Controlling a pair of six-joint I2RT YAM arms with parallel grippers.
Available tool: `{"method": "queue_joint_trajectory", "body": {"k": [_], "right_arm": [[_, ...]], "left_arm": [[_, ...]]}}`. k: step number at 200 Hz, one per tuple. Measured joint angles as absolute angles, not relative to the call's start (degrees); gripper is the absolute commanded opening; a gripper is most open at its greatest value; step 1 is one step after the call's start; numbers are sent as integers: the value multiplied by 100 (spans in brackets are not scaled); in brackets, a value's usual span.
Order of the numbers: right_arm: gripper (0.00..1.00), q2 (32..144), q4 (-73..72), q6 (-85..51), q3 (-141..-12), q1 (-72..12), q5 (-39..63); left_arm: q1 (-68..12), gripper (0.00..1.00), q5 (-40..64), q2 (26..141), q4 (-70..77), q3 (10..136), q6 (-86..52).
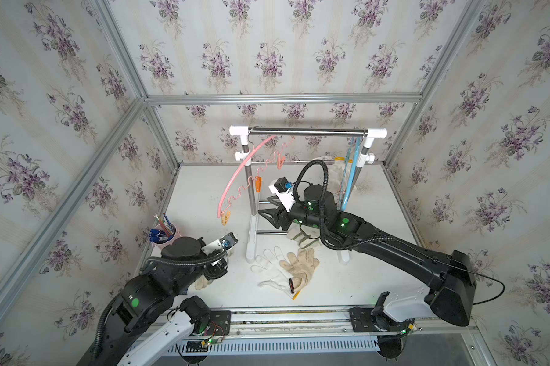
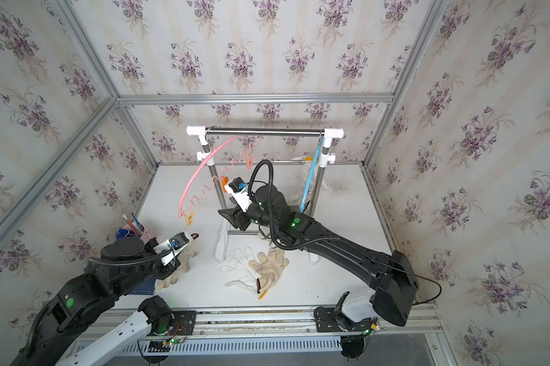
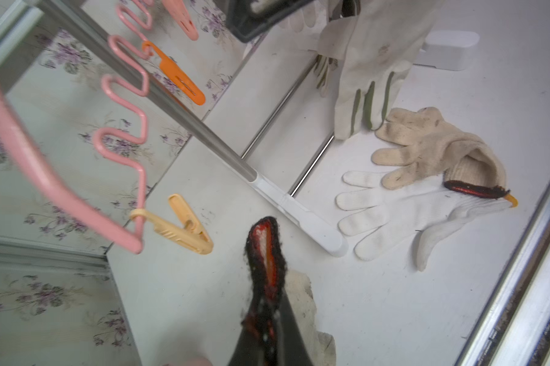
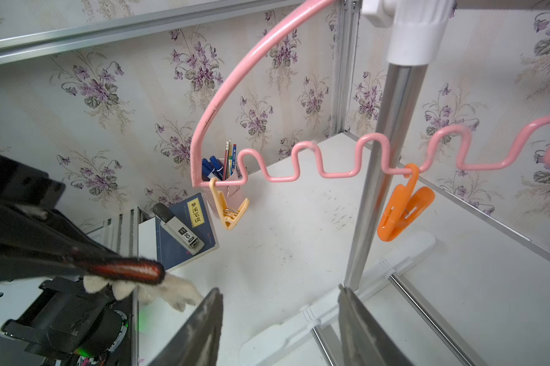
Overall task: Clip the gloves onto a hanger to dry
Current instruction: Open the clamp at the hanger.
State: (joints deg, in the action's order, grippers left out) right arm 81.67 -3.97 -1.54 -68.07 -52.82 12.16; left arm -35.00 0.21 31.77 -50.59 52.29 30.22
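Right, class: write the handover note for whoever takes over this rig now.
Left gripper: shut, pinching the held glove by its cuff, raised near the pink hanger's yellow clip.
Right gripper: open, empty, beside the rack post.
White knit glove and cream knit glove lie on the table; a canvas glove is under the right arm.
Done: nothing on the pink hanger; something pale at the blue hanger, unclear.
Left: clip the held glove, then the others.

Cream glove [image 3: 425, 149] knit cloth, rough, soiled — pink hanger [image 4: 337, 174] glossy plastic; rack pole [image 4: 370, 221] polished metal — tabletop [image 1: 346, 285] matt.
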Motion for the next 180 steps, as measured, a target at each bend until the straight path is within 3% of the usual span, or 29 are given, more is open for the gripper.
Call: {"method": "queue_joint_trajectory", "body": {"k": [50, 74, 180], "right_arm": [[59, 8197, -582, -368, -6742, -5205, 991], [59, 8237, -615, -454, -6731, -5168, 965], [64, 8788, -1087, -1221, -6726, -5120, 1157]], "left_arm": [[-1999, 0, 2233, 3850, -4287, 4547, 3004], [-1564, 0, 2720, 3710, -3929, 4211, 2969], [-281, 0, 2856, 2567, -3848, 3496, 2329]]}}
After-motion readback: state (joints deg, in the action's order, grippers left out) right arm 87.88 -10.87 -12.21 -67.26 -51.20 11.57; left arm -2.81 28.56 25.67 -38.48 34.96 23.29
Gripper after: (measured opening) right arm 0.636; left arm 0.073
